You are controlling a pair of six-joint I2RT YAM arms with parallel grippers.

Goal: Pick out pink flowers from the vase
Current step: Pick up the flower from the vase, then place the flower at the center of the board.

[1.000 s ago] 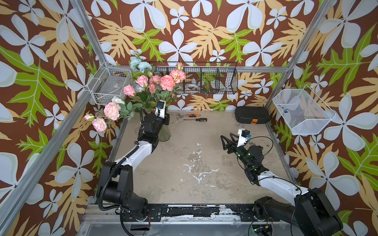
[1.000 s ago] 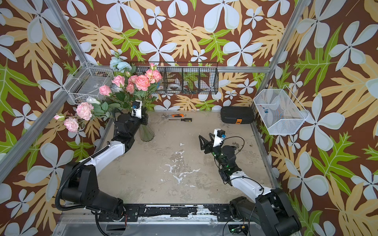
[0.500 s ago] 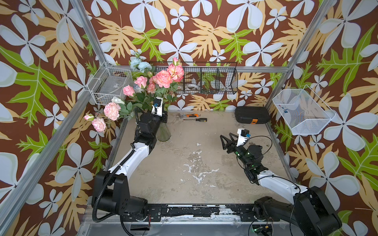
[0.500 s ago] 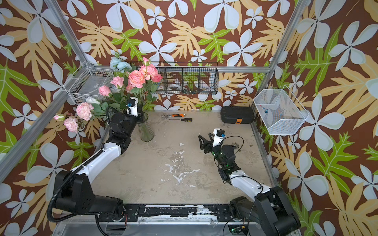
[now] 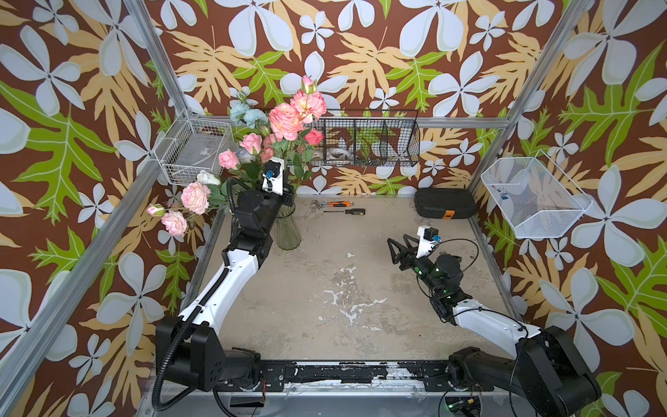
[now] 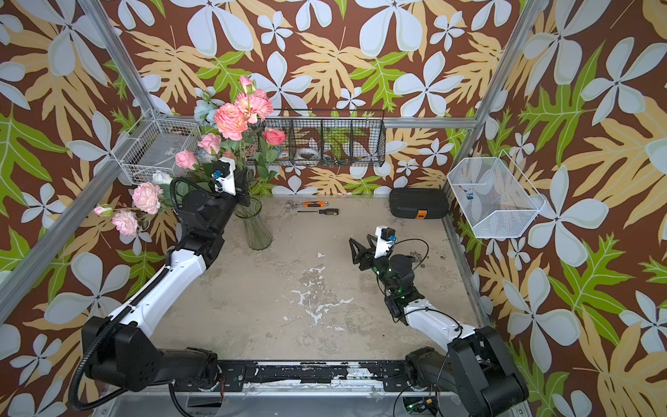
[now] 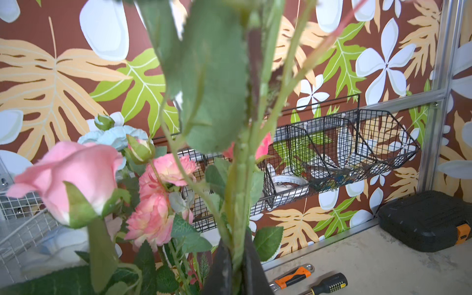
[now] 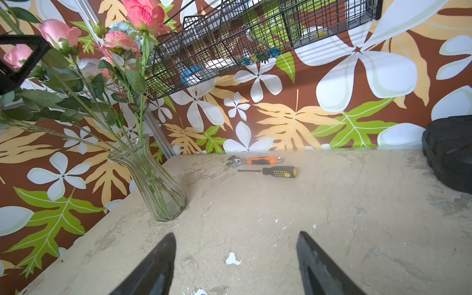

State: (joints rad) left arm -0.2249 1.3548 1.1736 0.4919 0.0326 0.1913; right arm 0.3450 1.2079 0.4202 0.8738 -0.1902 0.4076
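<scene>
Left arm has gone up since a second ago, and the two big coral-pink blooms (image 5: 287, 121) on its stems ride higher, now about level with the top rail of the black wire basket (image 5: 361, 137). Right arm same spot.

Left gripper (image 7: 236, 258) is pressed together, pinching a bunch of green stems (image 7: 238, 178) between its dark fingers (image 7: 222, 270). In both top views it sits right over the rim of the vase (image 5: 287, 231). Can't tell if the stem ends are clear of the glass.

Vase stands upright at 10 o'clock on the table (image 5: 306, 289), with other stems in it in the right wrist view (image 8: 153, 178).

Rest of the pink flowers (image 5: 251, 142) fan out from the vase toward 9–10 o'clock, three of them hanging past the table edge (image 5: 195, 196). Pale blue flowers (image 5: 249, 115) are behind, at 11.

Right gripper (image 5: 397, 247) is at 3 o'clock, well above the table, jaws spread, nothing between them (image 8: 236, 235).

Wrench (image 5: 334, 204) and screwdriver (image 5: 348, 211) lie side by side at 12. Black case (image 5: 444, 203) is at 1–2, against the back wall.
</scene>
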